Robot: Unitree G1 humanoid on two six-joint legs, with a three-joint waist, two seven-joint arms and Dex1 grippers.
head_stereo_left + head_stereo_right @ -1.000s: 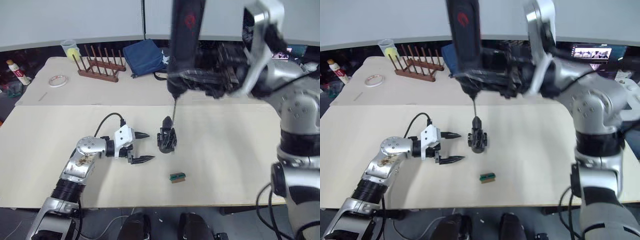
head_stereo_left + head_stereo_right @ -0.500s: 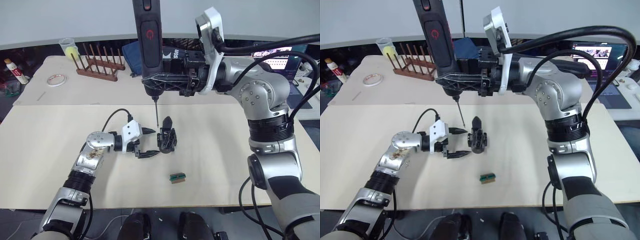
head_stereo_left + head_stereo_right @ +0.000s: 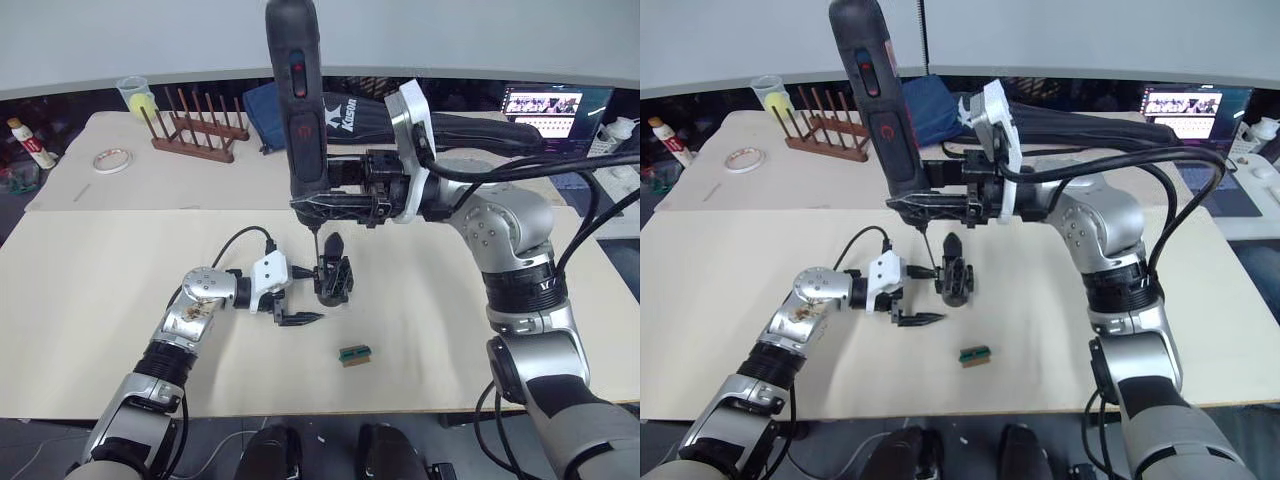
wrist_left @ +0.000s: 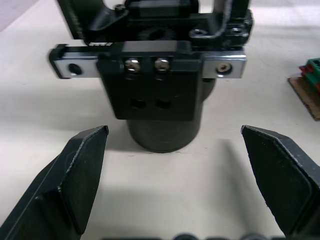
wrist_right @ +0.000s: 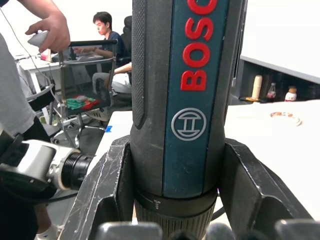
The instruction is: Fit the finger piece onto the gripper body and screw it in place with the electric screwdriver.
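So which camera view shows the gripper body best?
The left wrist view: the gripper body sits close and frontal, with its screws and holes plain. In both eye views it is a small dark block by the left hand.

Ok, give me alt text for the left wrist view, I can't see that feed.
The gripper body stands upright on the table just ahead of the open left gripper, whose two black fingers sit either side without touching it. A small green-and-brown block lies beside it.

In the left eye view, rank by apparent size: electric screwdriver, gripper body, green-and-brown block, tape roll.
1. electric screwdriver, largest, though held nearer the camera
2. gripper body
3. tape roll, looks close to the gripper body, and lies farther off; unsure
4. green-and-brown block, smallest
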